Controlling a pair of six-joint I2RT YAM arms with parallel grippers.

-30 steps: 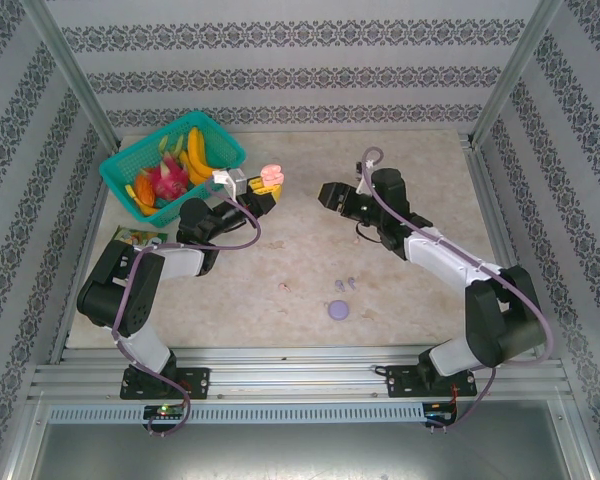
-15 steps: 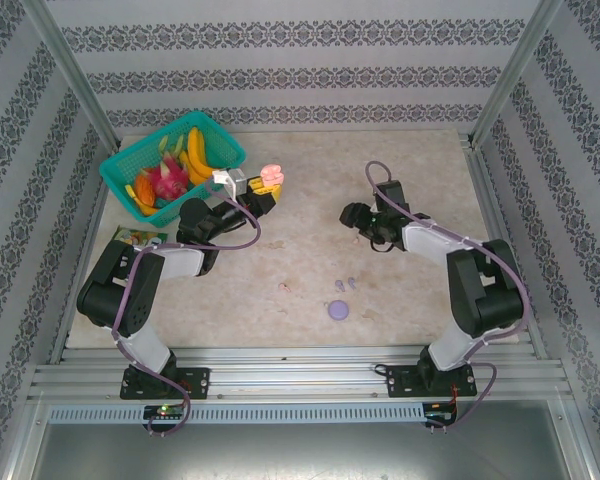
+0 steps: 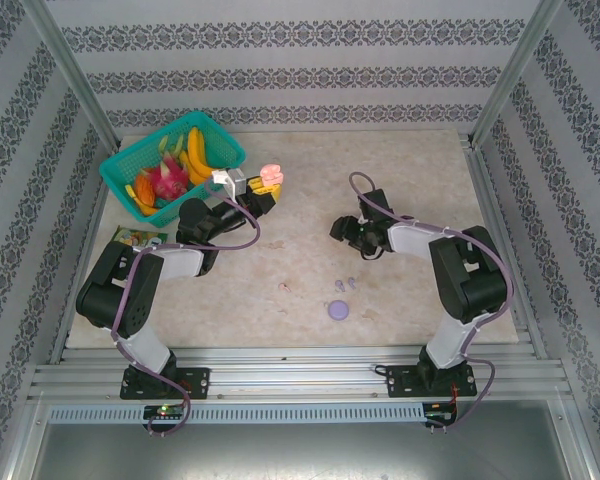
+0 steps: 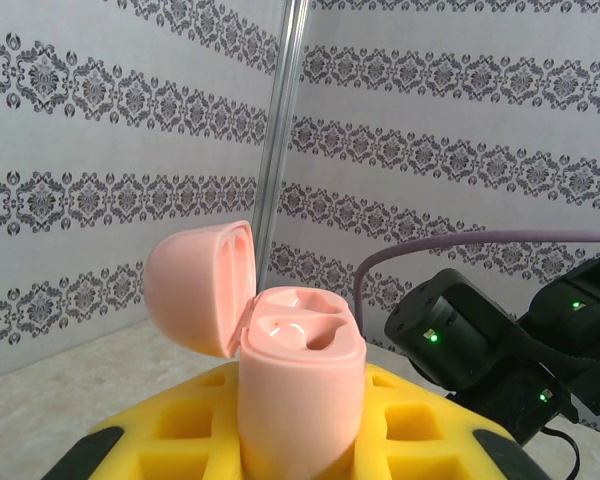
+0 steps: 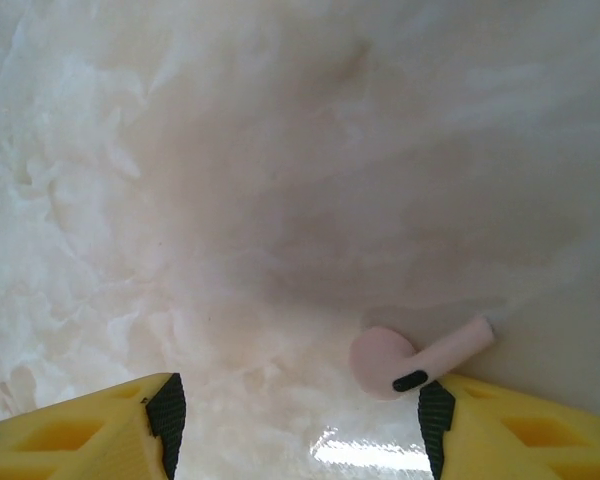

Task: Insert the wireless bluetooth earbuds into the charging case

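Enclosure: walls [image 3: 300, 80] on 3 sides, white paper w/ horiz. bands of grey damask pattern; same paper seen in left wrist view [image 4: 80, 150].

Framing: left post [image 3: 70, 75] and right post [image 3: 515, 70], bare aluminium, at rear corners, slanting inward in top view. In left wrist view a post [image 4: 280, 120] stands where 2 walls meet.

Table top [image 3: 310, 270]: pale beige, marble-like mottling. Close up [image 5: 230, 150]: cloudy white-pink veining, w/ small bright glare patch [image 5: 345, 452] near bottom edge.

Near edge: aluminium rails [image 3: 300, 378] running L-R, perforated strip [image 3: 300, 412] below, then grey metal sheet [image 3: 300, 450].

Light: even, diffuse; shadows soft.
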